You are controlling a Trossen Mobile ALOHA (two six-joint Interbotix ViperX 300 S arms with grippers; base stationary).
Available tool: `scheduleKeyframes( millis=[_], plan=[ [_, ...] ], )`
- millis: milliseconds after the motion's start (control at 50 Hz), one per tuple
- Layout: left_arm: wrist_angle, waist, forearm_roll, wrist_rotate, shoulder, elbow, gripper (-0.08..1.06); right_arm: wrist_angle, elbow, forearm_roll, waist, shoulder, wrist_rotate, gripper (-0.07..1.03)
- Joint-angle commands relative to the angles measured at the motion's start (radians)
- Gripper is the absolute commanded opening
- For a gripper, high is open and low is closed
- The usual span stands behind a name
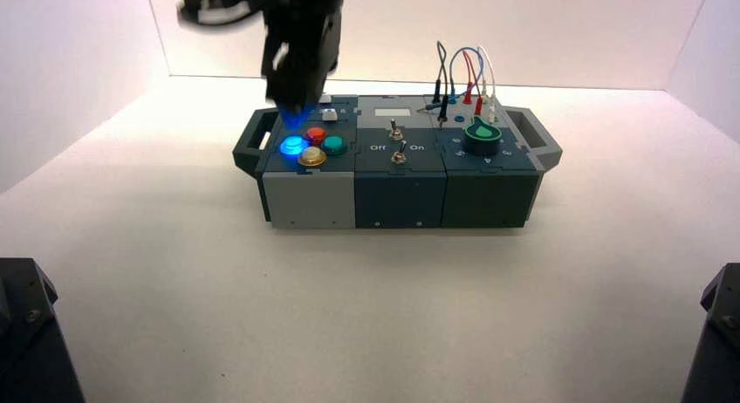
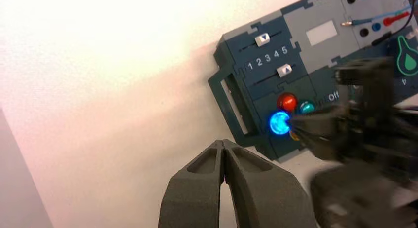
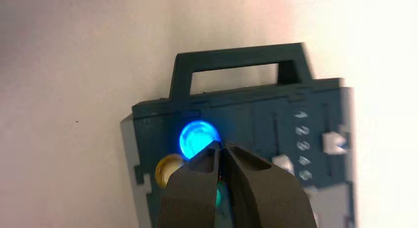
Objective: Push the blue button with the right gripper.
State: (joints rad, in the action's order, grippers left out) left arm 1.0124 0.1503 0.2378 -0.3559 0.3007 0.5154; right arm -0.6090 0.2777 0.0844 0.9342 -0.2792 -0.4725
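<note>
Blue button: the blue button [image 1: 292, 146] glows bright. It sits at the left end of the box [image 1: 397, 189], on the left side of the four-button group.
Other buttons: the red button [image 1: 316, 134], the teal button [image 1: 334, 145] and the yellow button [image 1: 311, 157] sit close beside it.
Right hand: the right hand [image 3: 221, 148] is over the left end of the box. Its two fingers are pressed together and hold nothing.
Tip and button: in the right wrist view the closed tip lies right at the edge of the blue button [image 3: 198, 138]. I cannot tell if it touches.
Which way: the button's middle seems a little to the side of the tip, toward the box's front. So I think a push should go down and a bit toward the box's front.
What could go wrong: the yellow button [image 3: 167, 170] is just beside the fingers, so a slip could press it.
Left hand: the left hand [image 2: 224, 144] hangs over the bench [image 1: 174, 272], off the box's left end. Its fingers are together and hold nothing. It is farther from the button.
</note>
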Motion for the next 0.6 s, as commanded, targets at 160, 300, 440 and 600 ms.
scheduleKeyframes(
  millis=[160,300,440,600],
  plan=[
    [-0.051,-0.003,0.003,0.005,-0.017,-0.009,-0.03,-0.061,0.025,-0.048,0.002,0.144,0.006,-0.02],
    [-0.066,-0.003,0.003,0.005,-0.031,-0.003,-0.03,-0.080,0.055,-0.049,0.002,0.173,0.006,-0.02],
    [-0.094,-0.003,0.003,0.005,-0.032,0.006,-0.03,-0.081,0.074,-0.049,0.002,0.178,0.006,-0.02],
    [-0.120,-0.003,0.003,0.003,-0.025,0.026,-0.03,-0.074,0.086,-0.052,0.002,0.172,0.006,-0.02]
  ],
)
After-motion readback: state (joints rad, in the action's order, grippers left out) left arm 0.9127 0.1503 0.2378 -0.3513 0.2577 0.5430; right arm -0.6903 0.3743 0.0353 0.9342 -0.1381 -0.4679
